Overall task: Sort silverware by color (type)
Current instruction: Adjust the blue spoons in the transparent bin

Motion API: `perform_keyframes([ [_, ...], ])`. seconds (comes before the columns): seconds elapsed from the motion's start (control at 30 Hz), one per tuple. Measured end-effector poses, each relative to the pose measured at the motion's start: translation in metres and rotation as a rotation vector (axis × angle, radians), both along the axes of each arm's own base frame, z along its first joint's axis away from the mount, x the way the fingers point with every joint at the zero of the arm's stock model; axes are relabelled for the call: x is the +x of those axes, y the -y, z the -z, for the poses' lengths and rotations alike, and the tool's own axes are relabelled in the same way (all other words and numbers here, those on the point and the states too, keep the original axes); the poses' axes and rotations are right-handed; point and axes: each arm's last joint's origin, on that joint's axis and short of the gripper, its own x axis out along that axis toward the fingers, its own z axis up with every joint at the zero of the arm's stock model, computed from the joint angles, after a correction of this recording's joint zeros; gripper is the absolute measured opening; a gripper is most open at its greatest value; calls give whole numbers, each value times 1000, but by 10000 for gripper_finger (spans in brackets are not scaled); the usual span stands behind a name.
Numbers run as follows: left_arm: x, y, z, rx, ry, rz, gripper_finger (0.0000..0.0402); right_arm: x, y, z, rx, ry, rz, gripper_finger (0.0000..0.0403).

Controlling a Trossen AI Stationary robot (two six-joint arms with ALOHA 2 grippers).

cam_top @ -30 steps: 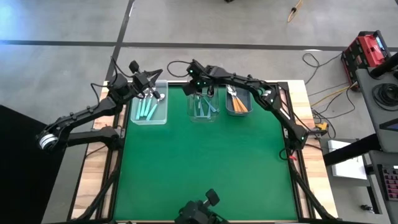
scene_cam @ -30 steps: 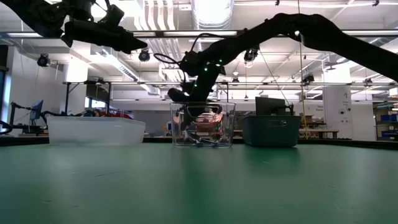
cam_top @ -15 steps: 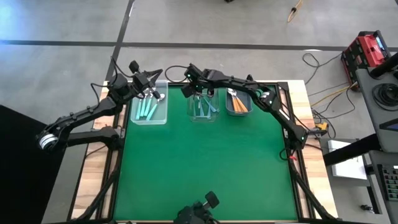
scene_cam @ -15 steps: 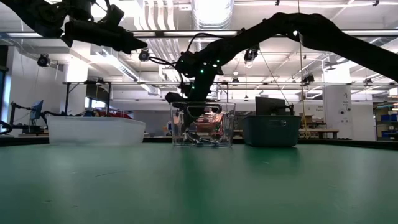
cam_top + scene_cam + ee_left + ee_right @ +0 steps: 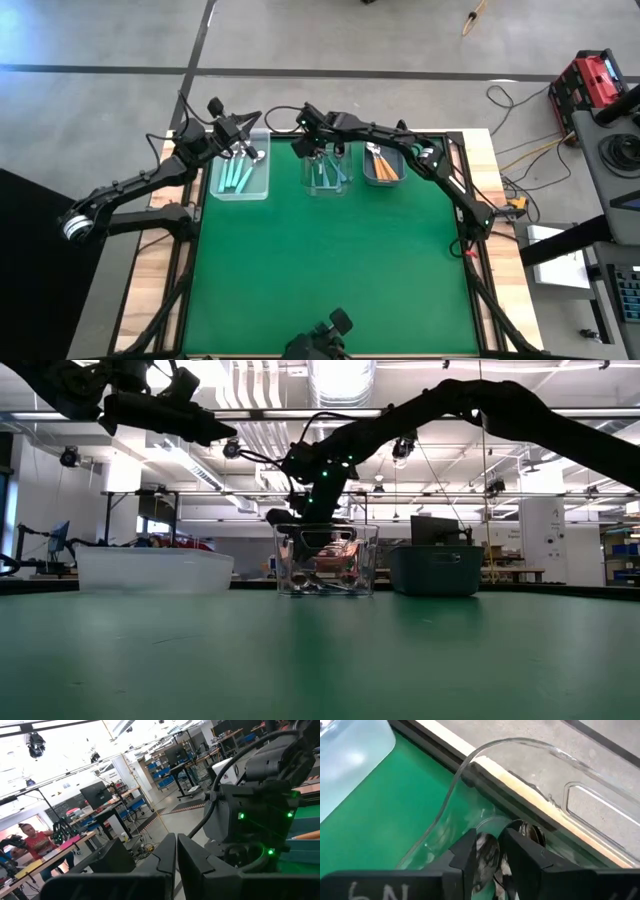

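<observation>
clear middle bin [image 5: 327, 172], right pincer [image 5: 312, 150] parted above its spoons [image 5: 326, 172]

No legible text, labels or numbers anywhere; only partial white marks on the right claw [image 5: 490, 865] body, unreadable.

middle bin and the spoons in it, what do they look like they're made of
The middle bin looks like clear, glossy plastic: the green mat shows through its wall and the rim catches glare. The spoons in it show thin blue-teal handles, probably plastic; one bowl glints with reflections, likely polished metal.
</observation>
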Motion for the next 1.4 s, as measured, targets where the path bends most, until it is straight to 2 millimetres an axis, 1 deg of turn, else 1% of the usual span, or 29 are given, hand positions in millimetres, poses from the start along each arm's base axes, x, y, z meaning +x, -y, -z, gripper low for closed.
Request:
perform_keyframes([
  [0.07, 0, 0, 0, 0, 0, 0, 0, -1, -2, -6, 1, 0, -18, 97],
  [0.17, 0, 0, 0, 0, 0, 0, 0, -7, -8, -19, 57, -9, -73, 91],
  [0.27, 0, 0, 0, 0, 0, 0, 0, -14, -12, -24, 114, -77, -98, 76],
  [0.37, 0, 0, 0, 0, 0, 0, 0, -20, -15, -23, 142, -141, -111, 51],
  [0.47, 0, 0, 0, 0, 0, 0, 0, -21, -15, -15, 172, -152, -135, 19],
  [0.5, 0, 0, 0, 0, 0, 0, 0, -20, -15, -10, 177, -154, -144, 14],
  [0.6, 0, 0, 0, 0, 0, 0, 0, -17, -15, 2, 185, -152, -144, 10],
  [0.7, 0, 0, 0, 0, 0, 0, 0, -15, -14, 6, 185, -146, -139, 9],
  [0.9, 0, 0, 0, 0, 0, 0, 0, -18, -15, 24, 198, -192, -117, 9],
  [1.1, 0, 0, 0, 1, -1, 0, 0, -20, -16, 30, 208, -209, -106, 9],
  [1.4, 0, 0, 0, 2, -2, 0, 0, -19, -16, 30, 221, -196, -114, 9],
])
